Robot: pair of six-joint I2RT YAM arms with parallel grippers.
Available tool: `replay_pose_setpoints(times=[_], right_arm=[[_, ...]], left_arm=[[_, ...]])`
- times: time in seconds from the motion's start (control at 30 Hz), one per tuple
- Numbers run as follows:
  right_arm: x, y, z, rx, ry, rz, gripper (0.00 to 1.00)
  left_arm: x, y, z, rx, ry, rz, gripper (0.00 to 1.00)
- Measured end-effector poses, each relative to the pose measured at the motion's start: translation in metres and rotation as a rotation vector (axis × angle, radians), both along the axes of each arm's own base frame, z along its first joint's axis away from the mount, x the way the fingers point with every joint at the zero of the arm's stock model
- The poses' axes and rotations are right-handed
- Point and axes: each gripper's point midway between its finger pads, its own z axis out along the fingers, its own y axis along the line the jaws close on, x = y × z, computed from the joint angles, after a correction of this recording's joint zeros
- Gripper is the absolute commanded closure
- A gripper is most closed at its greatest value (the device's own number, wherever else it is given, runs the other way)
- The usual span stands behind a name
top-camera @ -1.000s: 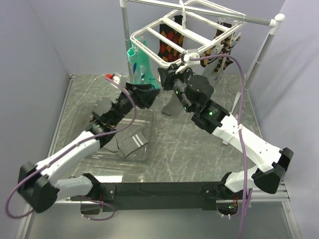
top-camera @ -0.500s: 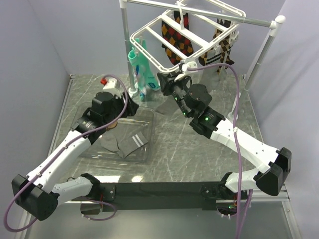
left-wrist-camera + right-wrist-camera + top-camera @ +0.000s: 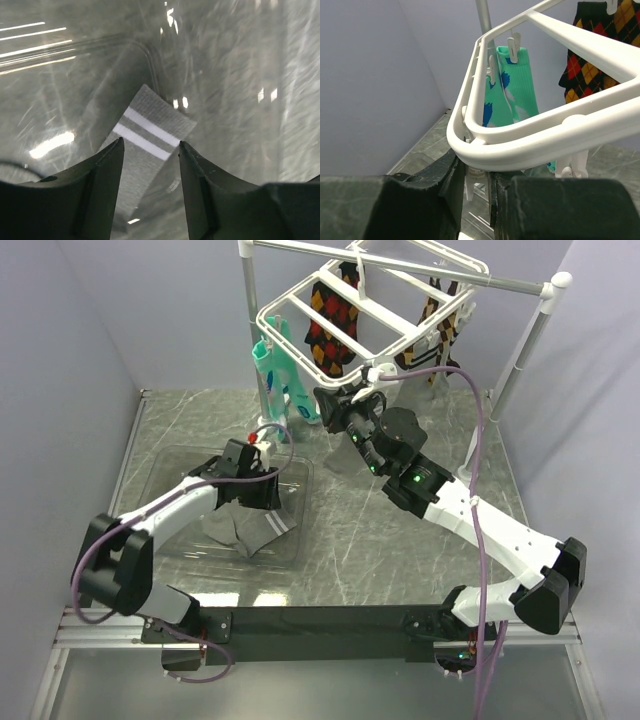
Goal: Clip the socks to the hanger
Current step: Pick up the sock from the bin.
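Observation:
Two grey socks (image 3: 262, 527) with thin white stripes lie in a clear tray (image 3: 160, 475). My left gripper (image 3: 256, 486) is open and empty, low over the tray. In the left wrist view its jaws (image 3: 150, 150) straddle the striped cuff of a grey sock (image 3: 150, 131) without touching it. The white hanger (image 3: 268, 314) hangs from the rail. My right gripper (image 3: 345, 405) is at its near corner. In the right wrist view it (image 3: 476, 172) is shut on a small white clip (image 3: 471, 181) dangling under the hanger frame (image 3: 545, 140).
Teal-and-white socks (image 3: 280, 380) and dark argyle socks (image 3: 330, 325) hang clipped to the hanger; both also show in the right wrist view (image 3: 520, 85) (image 3: 600, 50). The metal rail stand has white poles at left (image 3: 255, 340) and right (image 3: 520, 350). Grey walls close in behind.
My left arm has swung down and back from beside the hanger into the tray, open above the grey socks. The hanger has swung slightly. My right gripper has stayed at the hanger's corner.

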Motion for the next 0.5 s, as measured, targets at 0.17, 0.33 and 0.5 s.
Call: replay_pose_setpoints(times=[0.17,0.33,0.5], right_arm=[[-0.004,-0.001,0.001,-0.006,0.008,0.011,1.00],[-0.007,-0.004,0.002,-0.008,0.012,0.017,1.00],[-0.009,-0.006,0.003,-0.011,0.015,0.015,1.00]], left_arm=[[0.005,0.000,-0.016,0.025,-0.009,-0.087,0.44],[0.017,0.001,-0.019,0.057,-0.087,-0.157,0.44],[0.010,0.008,-0.038,0.087,-0.075,-0.199,0.45]])
